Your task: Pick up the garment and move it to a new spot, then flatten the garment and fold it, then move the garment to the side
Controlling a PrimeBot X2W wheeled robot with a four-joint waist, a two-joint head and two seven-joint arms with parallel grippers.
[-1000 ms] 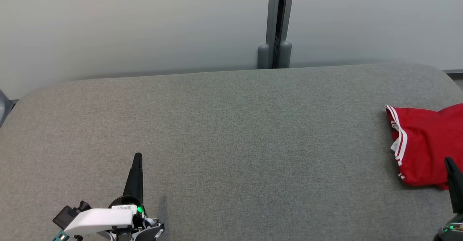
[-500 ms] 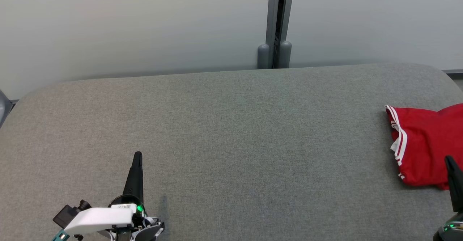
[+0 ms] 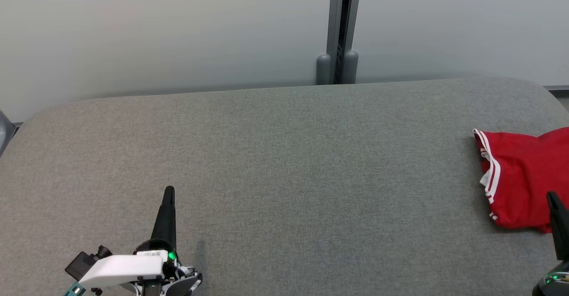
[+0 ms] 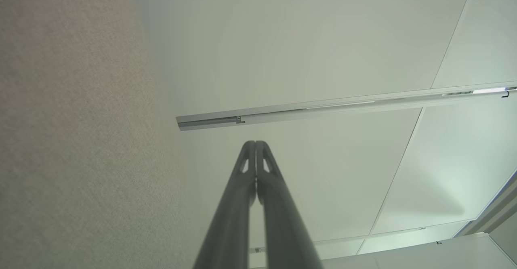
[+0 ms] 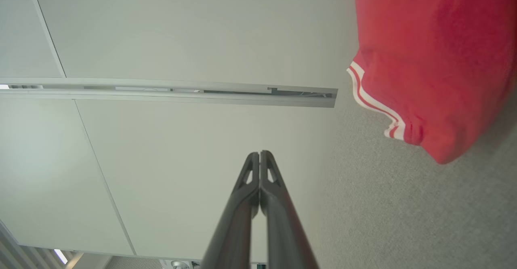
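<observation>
Both closed, empty: left gripper (image 3: 169,191) & right gripper (image 3: 551,195); garment (image 3: 520,176) at table (image 3: 311,162) right edge, broad grey top btwn grippers.

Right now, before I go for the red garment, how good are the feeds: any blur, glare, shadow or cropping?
Head view: even soft light, sharp; the red garment is cut off by the right edge; faint shadow beside the left gripper. Left wrist view: jaws blurred near the lens, glare at one end of the wall rail. Right wrist view: garment slightly soft, jaws blurred low down.
</observation>
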